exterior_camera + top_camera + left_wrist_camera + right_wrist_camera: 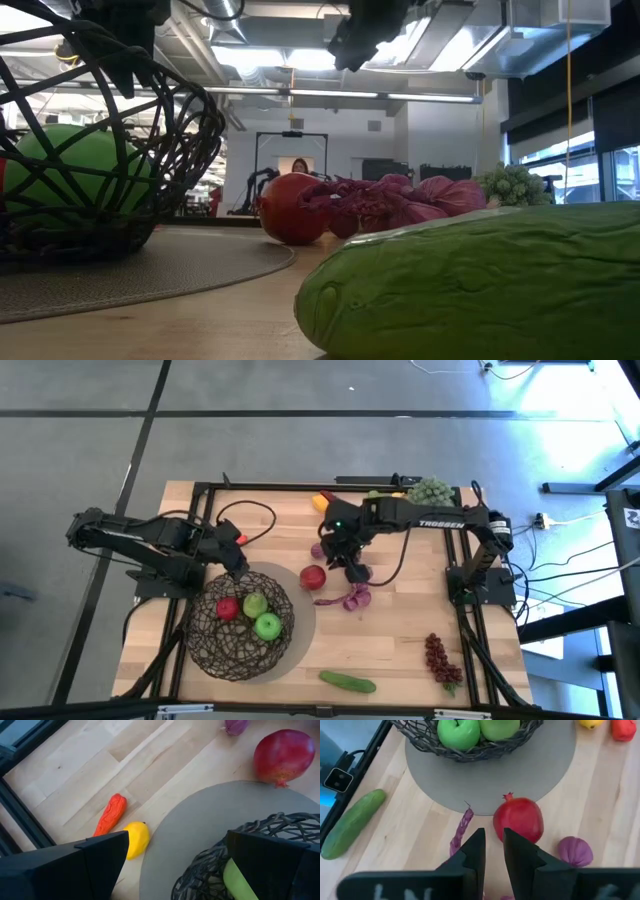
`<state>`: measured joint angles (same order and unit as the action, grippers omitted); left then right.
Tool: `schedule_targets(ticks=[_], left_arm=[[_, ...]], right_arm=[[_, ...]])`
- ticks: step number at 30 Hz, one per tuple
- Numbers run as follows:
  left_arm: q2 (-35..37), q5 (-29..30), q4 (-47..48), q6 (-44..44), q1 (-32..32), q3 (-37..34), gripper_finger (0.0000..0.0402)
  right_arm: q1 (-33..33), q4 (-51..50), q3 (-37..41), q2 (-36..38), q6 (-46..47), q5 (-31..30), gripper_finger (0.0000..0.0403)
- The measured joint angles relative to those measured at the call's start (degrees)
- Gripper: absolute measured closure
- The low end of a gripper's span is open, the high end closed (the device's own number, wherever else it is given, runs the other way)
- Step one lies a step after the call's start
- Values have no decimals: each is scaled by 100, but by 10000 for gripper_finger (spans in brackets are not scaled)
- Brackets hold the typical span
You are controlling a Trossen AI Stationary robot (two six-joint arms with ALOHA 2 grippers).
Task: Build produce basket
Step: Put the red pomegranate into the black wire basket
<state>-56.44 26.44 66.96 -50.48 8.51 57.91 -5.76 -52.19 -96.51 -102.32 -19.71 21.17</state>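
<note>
Wooden table (pixel 400 650) is holding the basket (pixel 240 622) near its front left corner with three apples in, while both grippers, left (pixel 236 563) spread wide, right (pixel 352 565) nearly closed, are holding nothing and much produce is waiting outside.

The worktop (pixel 400 630) was seen to be of pale wood with a visible grain, finished smooth and matt, and framed by dark metal rails. The basket (pixel 240 622) was made of dark brown-black open wire mesh with a dull finish, and it was set on a flat grey round mat (pixel 520 775) of finely woven, matt texture. The green apples (pixel 457 732) in the basket were smooth and glossy, like plastic. The red pomegranate (pixel 518 820) was given a smooth, slightly shiny skin. The cucumber (pixel 480 285) near the front edge was marked by a finely pebbled, satin surface. The orange-red chili (pixel 111 814) looked matt and wrinkled, the yellow fruit (pixel 136 839) smooth.
</note>
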Motion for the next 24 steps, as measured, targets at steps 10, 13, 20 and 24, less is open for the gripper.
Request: schedule_targets(ticks=[10, 13, 20, 24], left_arm=[[-11, -7, -17, -2, 0, 0, 78], [-11, -9, -17, -6, 0, 0, 78], [-11, -39, -15, -13, 0, 0, 78], [-11, -39, -15, -11, 0, 0, 78]], right_arm=[[52, 252, 37, 0, 16, -201, 342], [78, 511, 35, -74, 17, -203, 341], [117, 845, 35, -359, -59, -241, 317], [200, 983, 35, -489, -268, -467, 289]])
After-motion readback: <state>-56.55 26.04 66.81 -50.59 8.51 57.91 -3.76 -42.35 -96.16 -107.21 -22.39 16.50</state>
